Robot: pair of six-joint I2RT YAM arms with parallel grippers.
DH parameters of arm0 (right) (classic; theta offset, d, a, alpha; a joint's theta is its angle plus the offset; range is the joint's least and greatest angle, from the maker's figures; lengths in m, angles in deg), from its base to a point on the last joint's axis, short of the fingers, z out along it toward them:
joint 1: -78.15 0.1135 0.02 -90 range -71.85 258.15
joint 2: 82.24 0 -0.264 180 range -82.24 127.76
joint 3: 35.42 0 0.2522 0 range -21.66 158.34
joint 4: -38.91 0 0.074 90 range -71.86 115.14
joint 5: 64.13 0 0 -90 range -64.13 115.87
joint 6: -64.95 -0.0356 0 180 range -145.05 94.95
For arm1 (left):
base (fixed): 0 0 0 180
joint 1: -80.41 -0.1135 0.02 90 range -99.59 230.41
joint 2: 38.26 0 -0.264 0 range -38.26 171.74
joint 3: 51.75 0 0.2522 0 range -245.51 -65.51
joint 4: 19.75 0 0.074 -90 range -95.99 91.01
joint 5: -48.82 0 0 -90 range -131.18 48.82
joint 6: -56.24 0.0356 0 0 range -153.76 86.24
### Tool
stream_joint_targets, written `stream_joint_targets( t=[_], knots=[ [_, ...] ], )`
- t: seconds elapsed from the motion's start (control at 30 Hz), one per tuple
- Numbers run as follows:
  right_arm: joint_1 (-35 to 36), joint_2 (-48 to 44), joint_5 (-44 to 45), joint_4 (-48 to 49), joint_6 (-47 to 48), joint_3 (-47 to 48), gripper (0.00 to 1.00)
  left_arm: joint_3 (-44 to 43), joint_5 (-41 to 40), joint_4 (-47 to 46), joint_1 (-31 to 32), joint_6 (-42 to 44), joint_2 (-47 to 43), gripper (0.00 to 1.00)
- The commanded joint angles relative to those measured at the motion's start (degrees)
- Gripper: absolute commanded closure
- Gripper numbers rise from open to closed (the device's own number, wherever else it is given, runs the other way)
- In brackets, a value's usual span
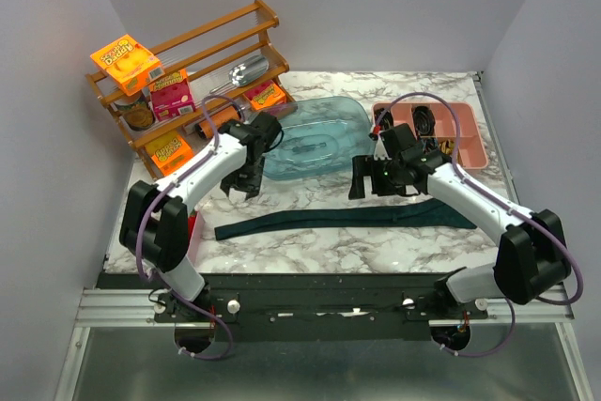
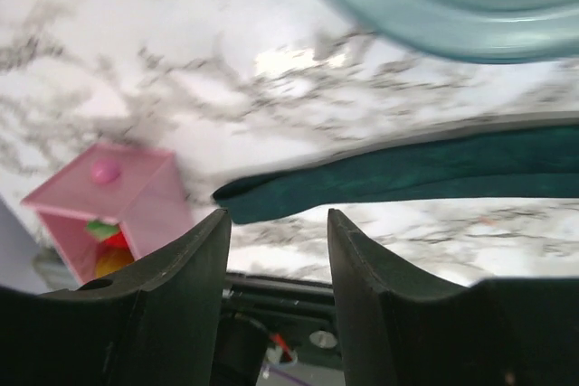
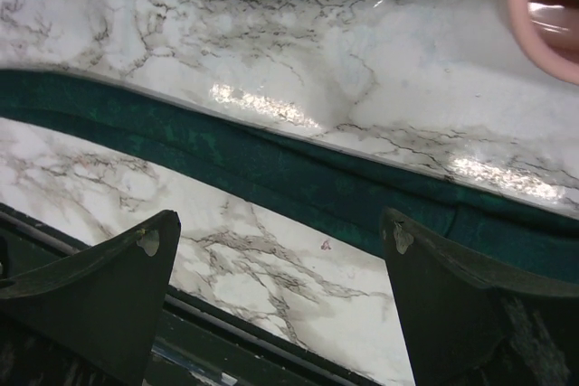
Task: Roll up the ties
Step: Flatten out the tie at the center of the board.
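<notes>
Landmark: translucent blue plastic tub (image 1: 319,143), lying on the white marble-patterned table top (image 1: 310,249) at mid-table.
Tie: long narrow dark teal fabric necktie (image 1: 343,218), stretched flat and unrolled on the table top on the near side of the tub, roughly parallel to it and apart from it.
Tie ends: the narrower end lies past the tub's left end, the other past its right end.
Left gripper (image 1: 242,185): just off the tub's left end, above the table top; jaws parted partway with nothing between them, and the tie's end (image 2: 407,178) lies beyond the fingertips.
Right gripper (image 1: 368,185): near the tub's right end, on its near side; jaws spread wide and empty, over the tie (image 3: 271,169) without touching it.
Wooden rack (image 1: 188,72): behind and left of the tub, holding orange and pink boxes.
Pink tray (image 1: 467,110): right of the tub.
</notes>
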Motion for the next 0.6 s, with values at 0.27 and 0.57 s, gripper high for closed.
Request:
stream_joint_targets(
  t=[0.27,0.57],
  knots=[
    [-16.6,-16.7,3.2,-2.3,-8.3,-7.8,0.04,2.9,20.1,-35.8,12.6,2.0,0.2,0.51],
    [-30.9,-20.2,-1.5,-2.0,-12.2,-16.1,0.07,-1.2,28.5,-47.0,20.8,1.6,8.0,0.59]
  ],
)
